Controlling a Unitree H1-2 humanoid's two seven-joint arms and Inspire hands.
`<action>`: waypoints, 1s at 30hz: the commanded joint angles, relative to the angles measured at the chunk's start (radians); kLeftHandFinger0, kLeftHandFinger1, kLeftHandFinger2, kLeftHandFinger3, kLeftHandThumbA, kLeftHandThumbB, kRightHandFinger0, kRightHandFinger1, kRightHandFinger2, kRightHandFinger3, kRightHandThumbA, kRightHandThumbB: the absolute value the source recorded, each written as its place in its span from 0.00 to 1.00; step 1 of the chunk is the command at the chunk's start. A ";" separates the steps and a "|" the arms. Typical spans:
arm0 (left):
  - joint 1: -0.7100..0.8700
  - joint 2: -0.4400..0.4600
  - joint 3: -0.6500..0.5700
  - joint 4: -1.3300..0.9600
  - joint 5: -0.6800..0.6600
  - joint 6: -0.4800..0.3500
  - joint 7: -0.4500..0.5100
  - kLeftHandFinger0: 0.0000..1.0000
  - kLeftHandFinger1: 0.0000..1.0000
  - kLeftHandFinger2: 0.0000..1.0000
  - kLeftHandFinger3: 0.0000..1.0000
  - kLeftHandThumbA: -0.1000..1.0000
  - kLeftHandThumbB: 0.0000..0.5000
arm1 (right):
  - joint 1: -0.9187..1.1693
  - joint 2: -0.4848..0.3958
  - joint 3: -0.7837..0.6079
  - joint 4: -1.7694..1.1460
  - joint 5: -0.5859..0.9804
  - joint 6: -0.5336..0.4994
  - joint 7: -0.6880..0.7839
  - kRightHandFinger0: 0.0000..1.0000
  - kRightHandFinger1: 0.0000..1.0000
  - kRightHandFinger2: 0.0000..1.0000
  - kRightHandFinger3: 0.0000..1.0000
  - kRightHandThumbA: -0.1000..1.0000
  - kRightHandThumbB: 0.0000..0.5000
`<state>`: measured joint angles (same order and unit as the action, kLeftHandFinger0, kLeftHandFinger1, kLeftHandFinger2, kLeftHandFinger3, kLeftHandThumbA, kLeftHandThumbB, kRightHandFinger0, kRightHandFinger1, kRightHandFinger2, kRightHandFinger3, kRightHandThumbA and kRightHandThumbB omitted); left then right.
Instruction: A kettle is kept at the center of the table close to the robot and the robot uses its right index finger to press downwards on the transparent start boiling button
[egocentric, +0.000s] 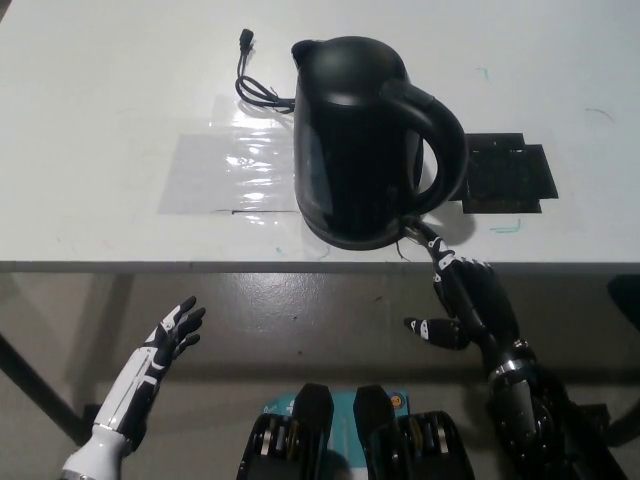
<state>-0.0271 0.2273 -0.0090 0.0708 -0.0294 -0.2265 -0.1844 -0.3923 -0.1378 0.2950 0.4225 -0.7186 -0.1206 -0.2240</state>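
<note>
Head view: right hand (468, 298), index extended, other fingers curled, holding nothing, touches kettle (362, 140) base near table (120, 90) front edge; fingertip could slip off the switch. Left hand (170, 335) open, idle.

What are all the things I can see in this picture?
Kettle: one, black, centre of the table near its front edge, handle to the right.
Power cord: one, black, on the table left of the kettle's top.
Clear plastic sheet: one, shiny, flat on the table left of the kettle.
Mat: one, black, flat, right of the kettle.
Table: one, white.
Left hand: white, open, below the table edge, lower left.
Right hand: black, one of its fingers stretched to the kettle's base below the handle.
</note>
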 joint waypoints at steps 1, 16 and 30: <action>-0.020 0.020 0.006 -0.030 -0.015 -0.018 -0.015 1.00 1.00 1.00 1.00 1.00 0.73 | -0.055 -0.001 0.001 0.005 0.007 0.014 0.003 0.04 0.00 0.00 1.00 1.00 0.60; -0.025 0.020 0.009 -0.034 -0.011 -0.018 -0.019 1.00 1.00 1.00 1.00 1.00 0.74 | -0.071 -0.002 0.026 0.010 -0.012 0.054 0.030 0.00 0.00 0.00 1.00 1.00 0.63; -0.031 0.022 0.009 -0.033 -0.008 -0.014 -0.018 1.00 1.00 1.00 1.00 1.00 0.74 | -0.093 -0.013 0.064 0.049 -0.034 0.093 0.033 0.00 0.00 0.00 1.00 1.00 0.66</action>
<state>-0.0443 0.2304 -0.0051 0.0678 -0.0296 -0.2263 -0.1923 -0.4408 -0.1430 0.3443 0.4565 -0.7333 -0.0504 -0.2086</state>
